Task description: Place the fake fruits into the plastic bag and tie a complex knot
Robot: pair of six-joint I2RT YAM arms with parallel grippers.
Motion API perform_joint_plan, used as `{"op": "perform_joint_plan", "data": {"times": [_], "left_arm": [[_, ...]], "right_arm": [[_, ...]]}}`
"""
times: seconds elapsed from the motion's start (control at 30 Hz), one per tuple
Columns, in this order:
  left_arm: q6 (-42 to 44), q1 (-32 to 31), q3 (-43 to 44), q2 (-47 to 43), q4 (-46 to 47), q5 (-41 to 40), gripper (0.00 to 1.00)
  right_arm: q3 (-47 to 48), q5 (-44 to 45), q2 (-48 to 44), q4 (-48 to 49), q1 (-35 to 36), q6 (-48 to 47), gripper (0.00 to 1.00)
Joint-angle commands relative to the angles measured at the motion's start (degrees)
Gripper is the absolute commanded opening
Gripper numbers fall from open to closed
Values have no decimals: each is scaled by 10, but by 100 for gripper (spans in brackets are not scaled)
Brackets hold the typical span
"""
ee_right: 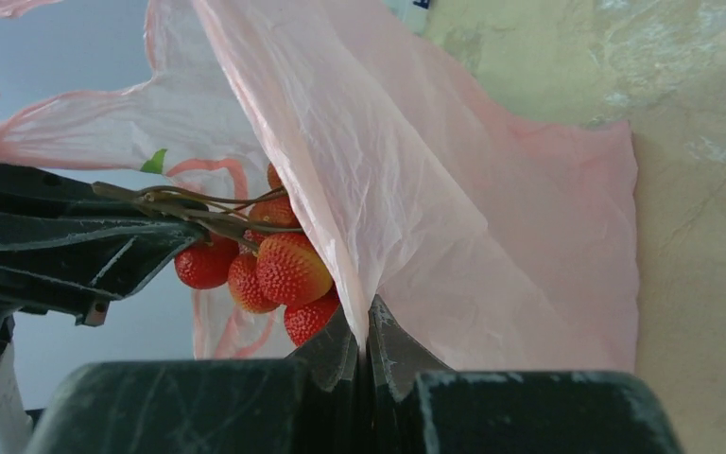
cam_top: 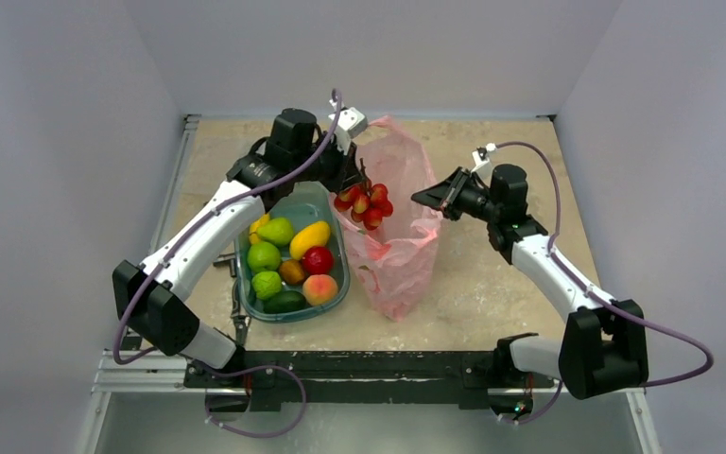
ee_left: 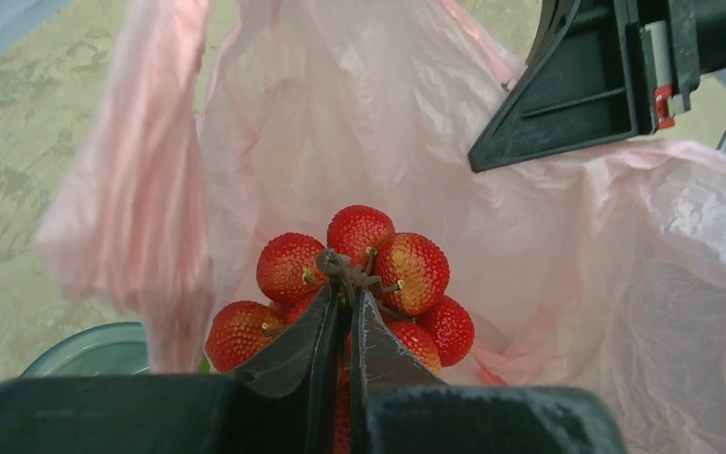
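The pink plastic bag [cam_top: 395, 248] stands open at the table's middle. My right gripper [ee_right: 369, 323] is shut on the bag's [ee_right: 492, 236] upper edge and holds that side up. Over the bag's mouth [ee_left: 388, 123] my left gripper [ee_left: 345, 295] is shut on the brown stem of a bunch of red bumpy fake fruits [ee_left: 359, 238]. In the top view the bunch [cam_top: 364, 203] hangs just inside the opening, between the left gripper [cam_top: 350, 180] and the right gripper [cam_top: 427, 199]. The bunch [ee_right: 284, 270] also shows in the right wrist view. The knot is out of view.
A teal-green clear tub [cam_top: 293, 319] sits left of the bag, against it. It holds a yellow mango [cam_top: 310, 238], a red apple [cam_top: 318, 259], a peach [cam_top: 319, 288], green fruits [cam_top: 264, 255] and an avocado [cam_top: 285, 302]. Grey walls close in the table.
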Motion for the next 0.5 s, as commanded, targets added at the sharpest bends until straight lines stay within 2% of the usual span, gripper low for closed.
{"op": "perform_joint_plan", "data": {"times": [0.0, 0.07, 0.2, 0.23, 0.33, 0.37, 0.47], "left_arm": [[61, -15, 3, -20, 26, -10, 0], [59, -29, 2, -15, 33, 10, 0], [68, -61, 6, 8, 30, -5, 0], [69, -66, 8, 15, 27, -15, 7], [68, -72, 9, 21, 21, -44, 46], [69, -71, 10, 19, 21, -53, 55], [77, -71, 18, 4, 22, -55, 69]], "right_arm": [[12, 16, -6, -8, -7, -21, 0], [11, 14, 2, -1, -7, -17, 0], [13, 12, 11, 1, -7, -16, 0], [13, 11, 11, 1, -7, -16, 0], [15, 11, 8, 0, -7, -16, 0], [18, 10, 8, -2, -7, -20, 0], [29, 5, 6, -22, -7, -47, 0]]}}
